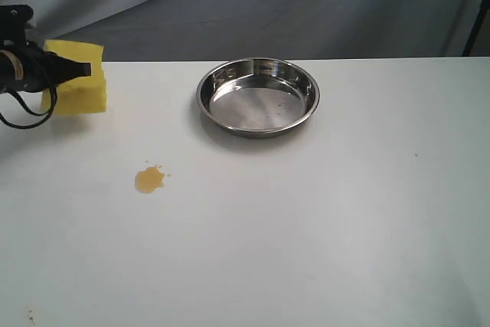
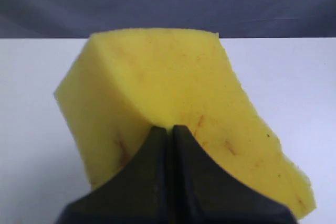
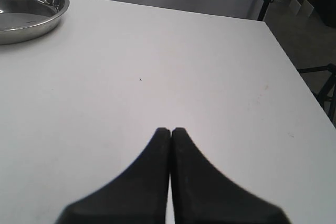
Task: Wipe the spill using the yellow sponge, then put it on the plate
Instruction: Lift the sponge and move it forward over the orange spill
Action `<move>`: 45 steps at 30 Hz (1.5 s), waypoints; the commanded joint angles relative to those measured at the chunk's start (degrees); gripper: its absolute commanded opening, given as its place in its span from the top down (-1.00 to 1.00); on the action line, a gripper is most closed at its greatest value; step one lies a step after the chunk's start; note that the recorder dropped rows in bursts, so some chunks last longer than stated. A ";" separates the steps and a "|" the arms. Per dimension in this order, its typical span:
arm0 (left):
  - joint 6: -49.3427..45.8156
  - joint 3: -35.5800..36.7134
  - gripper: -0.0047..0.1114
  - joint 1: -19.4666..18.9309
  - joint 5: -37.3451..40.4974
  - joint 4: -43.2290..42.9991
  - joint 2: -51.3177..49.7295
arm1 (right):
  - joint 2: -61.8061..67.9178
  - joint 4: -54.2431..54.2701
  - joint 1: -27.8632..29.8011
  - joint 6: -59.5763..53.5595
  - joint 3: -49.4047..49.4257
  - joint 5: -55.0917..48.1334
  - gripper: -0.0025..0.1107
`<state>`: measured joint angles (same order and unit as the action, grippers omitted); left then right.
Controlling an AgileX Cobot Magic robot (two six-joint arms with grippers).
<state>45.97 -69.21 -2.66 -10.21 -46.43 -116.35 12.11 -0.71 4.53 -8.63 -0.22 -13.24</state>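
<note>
The yellow sponge [image 1: 80, 82] stands at the far left of the white table, a thick foam block with faint brown stains [image 2: 157, 82]. My left gripper [image 1: 86, 69] is shut on the sponge, pinching a fold of its foam between black fingers [image 2: 170, 128]. The spill [image 1: 149, 179] is a small orange-brown blotch on the table, in front of the sponge and apart from it. The plate [image 1: 258, 97] is a round shiny steel dish at the table's middle back, also seen in the right wrist view [image 3: 50, 17]. My right gripper [image 3: 170, 129] is shut on nothing, over bare table.
The table's right edge [image 3: 294, 72] drops off beside black stand legs. A grey cloth backdrop [image 1: 306, 5] hangs behind the table. A tiny brown speck [image 1: 31, 315] lies near the front left corner.
</note>
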 commanded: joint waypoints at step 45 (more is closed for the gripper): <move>-19.23 -5.06 0.92 13.30 23.61 -24.32 -5.78 | 0.20 0.29 0.20 0.05 0.22 0.47 0.96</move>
<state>25.95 -74.19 10.62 14.13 -70.83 -121.12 12.11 -0.71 4.53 -8.63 -0.22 -13.24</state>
